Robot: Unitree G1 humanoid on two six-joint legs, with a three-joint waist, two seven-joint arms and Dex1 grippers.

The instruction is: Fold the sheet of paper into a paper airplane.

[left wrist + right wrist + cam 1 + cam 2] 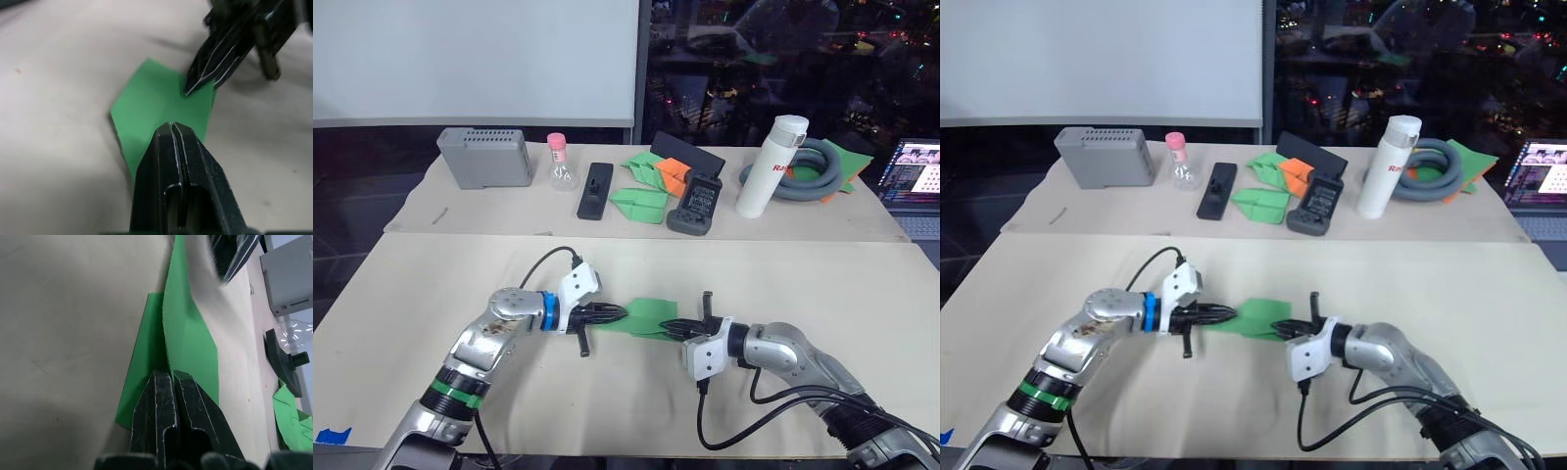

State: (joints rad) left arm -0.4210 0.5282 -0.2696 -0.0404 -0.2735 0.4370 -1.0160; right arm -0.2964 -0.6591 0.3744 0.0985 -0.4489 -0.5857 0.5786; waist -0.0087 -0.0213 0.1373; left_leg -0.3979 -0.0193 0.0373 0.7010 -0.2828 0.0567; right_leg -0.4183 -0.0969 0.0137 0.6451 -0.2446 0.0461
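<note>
Right gripper [668, 326] nearest, at 6 o'clock on the near table [822, 294], fingers pinched together on the 3 o'clock edge of the paper airplane [648, 315]. Left gripper [620, 314] shut but empty just above its 9 o'clock edge. Green paper lies partly folded, layered creases, at table centre between the two. Far table [411, 211], 12 o'clock: grey hose coil [815, 174], grey box [485, 157], white bottle [771, 164], folded green papers [641, 201], orange paper wedge [673, 173].

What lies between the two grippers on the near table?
The green sheet of paper, partly folded, spans the gap between the left gripper and the right gripper; only the right one pinches it. The left eye view shows it.
</note>
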